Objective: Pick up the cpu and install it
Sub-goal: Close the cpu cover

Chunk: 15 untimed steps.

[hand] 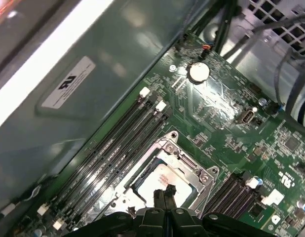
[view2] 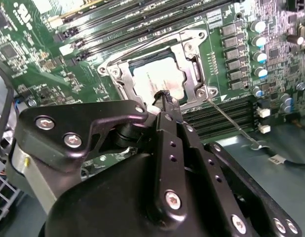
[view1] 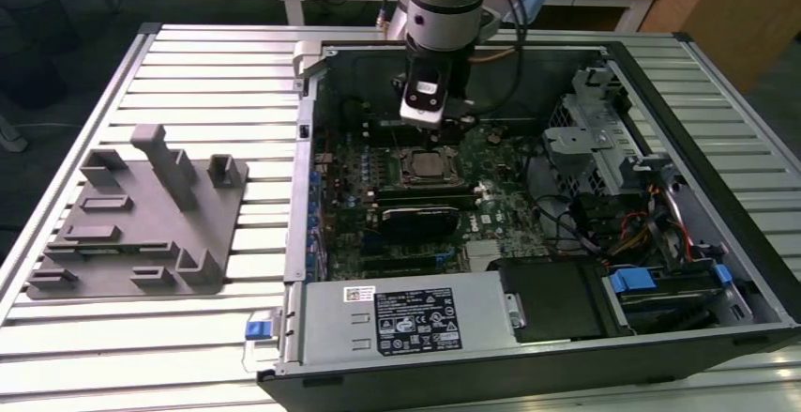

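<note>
- The tool (view1: 445, 121) hangs inside the open computer case (view1: 701, 83), directly over the motherboard's socket frame (view2: 189, 52).
- In both wrist views its fingers are pressed together at the tips, with nothing between them (view2: 165, 96) (hand: 165, 191).
- The cpu (view2: 160, 81) lies flat within the socket frame, silvery top plate up, just beneath the fingertips (hand: 160, 175); I cannot tell whether they touch it.
- Risk: if the chip is not fully squared in its seat, a push from the narrow tips could tilt it and damage the contacts beneath.
- Risk: off-centre pressure could scratch the plate or skid onto the frame.
- The thin wire lever (view2: 231, 121) juts out from the socket's corner towards the memory slots (hand: 113, 148); a sideways move could snag it.
- The grey fixture block (view1: 138, 215) sits on the bench (view1: 188, 65), well apart.
</note>
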{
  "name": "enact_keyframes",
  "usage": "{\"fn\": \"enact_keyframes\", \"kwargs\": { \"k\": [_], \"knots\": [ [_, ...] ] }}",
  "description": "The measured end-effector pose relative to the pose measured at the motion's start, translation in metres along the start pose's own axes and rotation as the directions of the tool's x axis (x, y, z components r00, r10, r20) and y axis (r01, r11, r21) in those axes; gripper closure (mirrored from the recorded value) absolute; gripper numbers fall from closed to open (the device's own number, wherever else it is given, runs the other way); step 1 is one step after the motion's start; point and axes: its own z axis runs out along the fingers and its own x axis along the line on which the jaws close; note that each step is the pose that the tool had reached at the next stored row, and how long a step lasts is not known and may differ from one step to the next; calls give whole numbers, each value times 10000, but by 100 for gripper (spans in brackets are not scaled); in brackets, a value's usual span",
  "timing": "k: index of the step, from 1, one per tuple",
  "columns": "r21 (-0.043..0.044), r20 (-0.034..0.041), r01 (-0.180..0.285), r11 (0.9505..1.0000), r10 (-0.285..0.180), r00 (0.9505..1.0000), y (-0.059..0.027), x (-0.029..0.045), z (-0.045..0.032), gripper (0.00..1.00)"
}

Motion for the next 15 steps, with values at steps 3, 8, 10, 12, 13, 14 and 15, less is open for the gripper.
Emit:
{"fn": "enact_keyframes", "kwargs": {
  "k": [3,8,10,12,13,14,15],
  "knots": [
    [-1,-17,357,9994,-357,9994,0,0,0,89],
    [-4,-44,928,9957,-928,9957,0,0,0,89],
    [-5,-55,1156,9933,-1156,9933,0,0,0,89],
    [-7,-65,1372,9905,-1372,9905,0,0,0,89],
    [-8,-70,1480,9890,-1480,9890,0,0,0,89],
    [-9,-75,1587,9873,-1587,9873,0,0,0,89],
    [-9,-79,1691,9856,-1692,9856,0,0,0,89]
  ]
}}
